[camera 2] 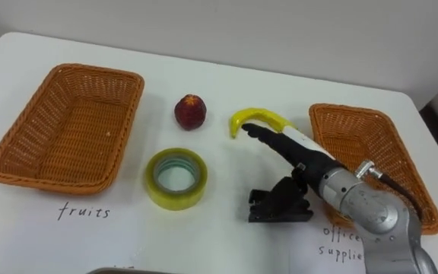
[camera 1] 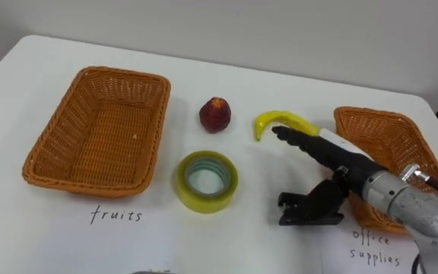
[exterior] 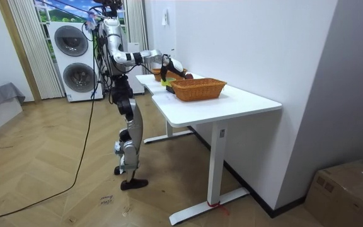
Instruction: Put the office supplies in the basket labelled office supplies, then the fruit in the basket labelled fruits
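Note:
A yellow banana [camera 1: 277,119] lies on the white table between the two baskets. My right hand [camera 1: 310,146] reaches in from the lower right, open, its dark straight fingers held above the table, short of the banana. A red fruit [camera 1: 214,114] sits left of the banana. In front of it lies a yellow tape roll [camera 1: 207,181]. Under my right hand rests a black stapler [camera 1: 310,208]. The wicker basket labelled fruits [camera 1: 46,144] stands empty at the left. The wicker basket labelled office supplies [camera 1: 386,123] stands at the right, partly hidden by my arm.
The white table [camera 1: 21,236] carries handwritten labels near its front edge, one before each basket. In the room view the robot stands at the table's long front side by a washing machine [exterior: 74,60], with a wall behind the table.

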Controlling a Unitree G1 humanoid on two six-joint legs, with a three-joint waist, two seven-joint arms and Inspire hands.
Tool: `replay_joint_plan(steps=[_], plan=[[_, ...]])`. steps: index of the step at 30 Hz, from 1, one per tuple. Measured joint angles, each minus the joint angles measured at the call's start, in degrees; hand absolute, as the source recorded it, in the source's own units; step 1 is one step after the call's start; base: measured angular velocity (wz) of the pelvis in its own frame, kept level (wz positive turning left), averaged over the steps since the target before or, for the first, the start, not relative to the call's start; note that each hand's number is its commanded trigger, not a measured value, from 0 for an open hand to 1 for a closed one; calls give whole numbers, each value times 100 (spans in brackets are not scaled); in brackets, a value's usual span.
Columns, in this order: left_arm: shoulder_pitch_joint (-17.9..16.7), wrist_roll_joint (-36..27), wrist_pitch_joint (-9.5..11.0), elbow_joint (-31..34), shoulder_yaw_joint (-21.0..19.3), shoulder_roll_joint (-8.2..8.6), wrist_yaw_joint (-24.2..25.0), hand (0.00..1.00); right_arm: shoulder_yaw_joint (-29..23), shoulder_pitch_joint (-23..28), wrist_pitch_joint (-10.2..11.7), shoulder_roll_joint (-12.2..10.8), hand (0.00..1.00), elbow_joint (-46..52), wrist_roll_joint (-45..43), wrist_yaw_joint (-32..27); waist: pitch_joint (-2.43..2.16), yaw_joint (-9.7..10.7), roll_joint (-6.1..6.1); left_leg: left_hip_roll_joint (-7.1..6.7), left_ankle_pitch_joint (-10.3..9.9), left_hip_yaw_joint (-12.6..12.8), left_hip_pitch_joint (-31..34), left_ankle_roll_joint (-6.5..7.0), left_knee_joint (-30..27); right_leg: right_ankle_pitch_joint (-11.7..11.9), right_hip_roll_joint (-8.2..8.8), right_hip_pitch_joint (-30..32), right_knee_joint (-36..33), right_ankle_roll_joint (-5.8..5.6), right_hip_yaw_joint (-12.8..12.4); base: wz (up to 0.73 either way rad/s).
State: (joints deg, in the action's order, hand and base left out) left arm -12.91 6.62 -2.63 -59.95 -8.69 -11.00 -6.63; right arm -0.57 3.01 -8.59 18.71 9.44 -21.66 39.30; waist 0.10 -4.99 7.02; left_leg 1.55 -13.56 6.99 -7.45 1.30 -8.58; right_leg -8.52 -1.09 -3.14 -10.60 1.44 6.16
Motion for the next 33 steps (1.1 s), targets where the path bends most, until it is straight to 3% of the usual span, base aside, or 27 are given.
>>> replay_joint_plan(steps=[3,14,33], plan=[[9,-22,-40,15,4,-3,75,0,33,19,-143,0,0,-8,-78,164,0,4,-1,3,0,-18,5,0,-2,0,2,-4,1,0,13,1],[82,-25,-119,27,-1,-7,119,0,142,15,-325,-4,0,-480,-320,646,7,-2,-14,-7,2,-69,-20,3,-21,0,8,-72,18,0,71,3],[155,-21,-248,51,1,-76,384,0,143,-186,-316,-2,0,-699,-697,824,2,12,8,-25,13,-141,68,18,-119,35,38,-89,88,-10,179,1]])
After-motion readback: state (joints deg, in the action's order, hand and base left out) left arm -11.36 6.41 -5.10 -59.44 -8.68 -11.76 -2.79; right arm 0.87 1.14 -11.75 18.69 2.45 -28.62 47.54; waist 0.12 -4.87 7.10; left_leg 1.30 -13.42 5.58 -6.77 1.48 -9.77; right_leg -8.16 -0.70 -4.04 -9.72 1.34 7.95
